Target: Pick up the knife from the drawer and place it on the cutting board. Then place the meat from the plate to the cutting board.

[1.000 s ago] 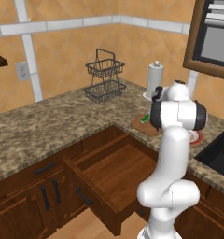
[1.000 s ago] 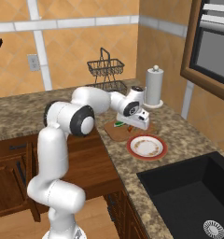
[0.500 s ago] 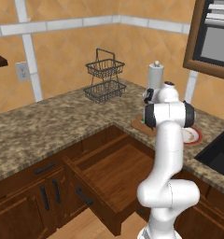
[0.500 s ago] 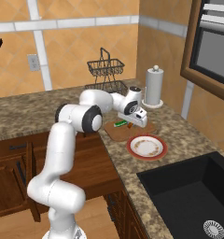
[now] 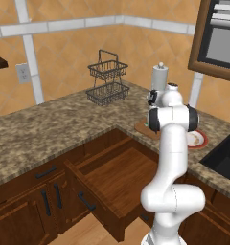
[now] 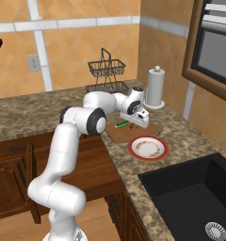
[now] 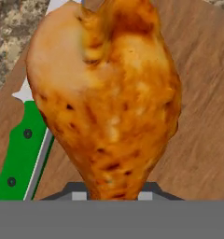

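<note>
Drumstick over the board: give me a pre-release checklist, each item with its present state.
1. Meat gripped by the fingers: ok.
2. Meat over the cutting board: ok.
3. Knife already lying on the board: ok.
4. Plate cleared of meat: ok.
5. Meat clear of the knife: cannot tell, it overlaps the blade in the hand view.
6. Meat touching the board: cannot tell.

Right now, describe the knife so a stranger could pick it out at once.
Find the white paper towel roll at the back of the speckled granite counter; in front of it lies a flat brown wooden cutting board. On that board, under the robot's hand, rests the small knife with a bright green handle, which nothing nearby shares.
</note>
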### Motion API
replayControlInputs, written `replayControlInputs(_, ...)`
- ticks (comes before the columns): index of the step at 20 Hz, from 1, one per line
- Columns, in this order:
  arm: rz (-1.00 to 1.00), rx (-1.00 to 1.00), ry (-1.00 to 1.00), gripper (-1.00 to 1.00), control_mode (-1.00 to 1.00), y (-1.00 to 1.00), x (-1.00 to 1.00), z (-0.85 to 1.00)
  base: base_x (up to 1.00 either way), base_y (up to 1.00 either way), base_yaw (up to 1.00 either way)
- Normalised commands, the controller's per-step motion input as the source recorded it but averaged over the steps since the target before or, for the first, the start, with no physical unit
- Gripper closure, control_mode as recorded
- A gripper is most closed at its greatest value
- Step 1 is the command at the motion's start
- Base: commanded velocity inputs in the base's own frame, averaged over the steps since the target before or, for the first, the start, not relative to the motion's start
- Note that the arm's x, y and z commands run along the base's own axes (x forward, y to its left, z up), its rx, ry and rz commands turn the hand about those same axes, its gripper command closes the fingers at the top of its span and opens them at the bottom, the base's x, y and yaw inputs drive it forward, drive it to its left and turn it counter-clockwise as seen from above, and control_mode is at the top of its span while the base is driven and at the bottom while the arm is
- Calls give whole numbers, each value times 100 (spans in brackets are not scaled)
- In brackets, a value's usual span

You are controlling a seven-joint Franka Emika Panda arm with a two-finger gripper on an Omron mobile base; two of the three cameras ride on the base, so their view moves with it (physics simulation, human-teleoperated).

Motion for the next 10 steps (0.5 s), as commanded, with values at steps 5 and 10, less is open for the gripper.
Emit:
replayControlInputs(5,-6,0,0,-100,-100,6,-9,-8,0,0,0)
replayControlInputs(10,-4,-10,-8,-100,-100,46,-31,16,0,0,0)
